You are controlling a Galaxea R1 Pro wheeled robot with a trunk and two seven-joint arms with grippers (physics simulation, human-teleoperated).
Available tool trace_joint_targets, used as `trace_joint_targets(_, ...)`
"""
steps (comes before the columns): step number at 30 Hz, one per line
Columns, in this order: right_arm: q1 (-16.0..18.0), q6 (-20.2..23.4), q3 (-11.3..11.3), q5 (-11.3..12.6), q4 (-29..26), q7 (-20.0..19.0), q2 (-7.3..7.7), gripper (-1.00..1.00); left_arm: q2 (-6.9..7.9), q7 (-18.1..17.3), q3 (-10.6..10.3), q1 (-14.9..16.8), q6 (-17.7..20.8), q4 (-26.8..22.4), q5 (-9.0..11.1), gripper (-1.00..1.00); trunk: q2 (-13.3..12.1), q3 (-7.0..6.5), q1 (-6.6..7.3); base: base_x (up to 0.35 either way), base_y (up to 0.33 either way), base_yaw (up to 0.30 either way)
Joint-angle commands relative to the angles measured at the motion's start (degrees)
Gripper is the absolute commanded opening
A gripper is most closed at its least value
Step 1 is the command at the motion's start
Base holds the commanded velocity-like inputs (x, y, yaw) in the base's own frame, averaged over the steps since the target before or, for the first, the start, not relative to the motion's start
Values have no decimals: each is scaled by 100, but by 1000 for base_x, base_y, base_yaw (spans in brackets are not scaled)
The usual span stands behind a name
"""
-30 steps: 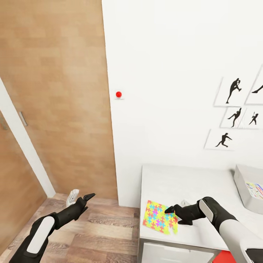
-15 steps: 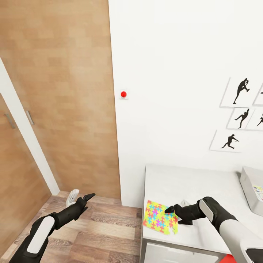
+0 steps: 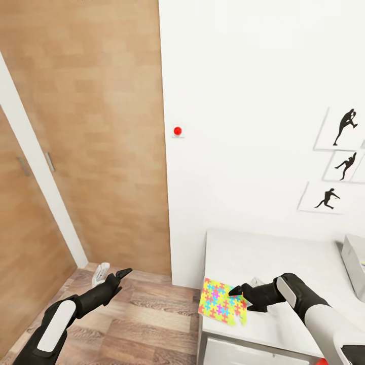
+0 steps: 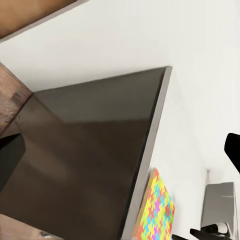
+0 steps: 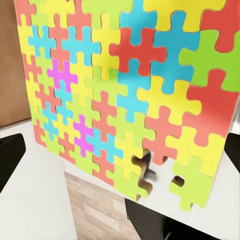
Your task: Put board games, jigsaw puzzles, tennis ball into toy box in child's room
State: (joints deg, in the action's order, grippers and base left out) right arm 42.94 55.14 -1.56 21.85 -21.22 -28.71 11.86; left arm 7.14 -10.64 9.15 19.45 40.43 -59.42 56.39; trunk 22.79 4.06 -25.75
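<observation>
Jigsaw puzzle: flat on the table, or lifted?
Lifted and tilted: the jigsaw puzzle is in the right gripper, overhanging the table edge.

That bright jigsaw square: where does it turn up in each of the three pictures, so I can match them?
Head view: the jigsaw puzzle lies low and right of centre, at the white-topped table's near left corner, just ahead of the right end effector.
Left wrist view: the puzzle sits near the bottom edge, beside the table's dark side panel.
Right wrist view: the puzzle spans most of the picture.
Shared landmark: the table.
</observation>
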Motion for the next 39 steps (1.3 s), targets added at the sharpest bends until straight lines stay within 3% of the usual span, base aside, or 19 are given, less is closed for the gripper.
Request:
trace_joint_targets(1,4,13,-16,-22,-5,-38,4,100,-2,-17,12,6,36,1,-3,100,13,13,-4,0,0,100)
trace_joint_targets(22,4,24,-2,-19,-13,-30,8,100,-11,-17,-5,8,35,1,-6,100,13,13,-4,0,0,104)
trace_joint_targets(39,4,23,14,-14,-14,-29,9,100,-13,-10,-17,7,32,1,-5,100,13,13,-4,0,0,19)
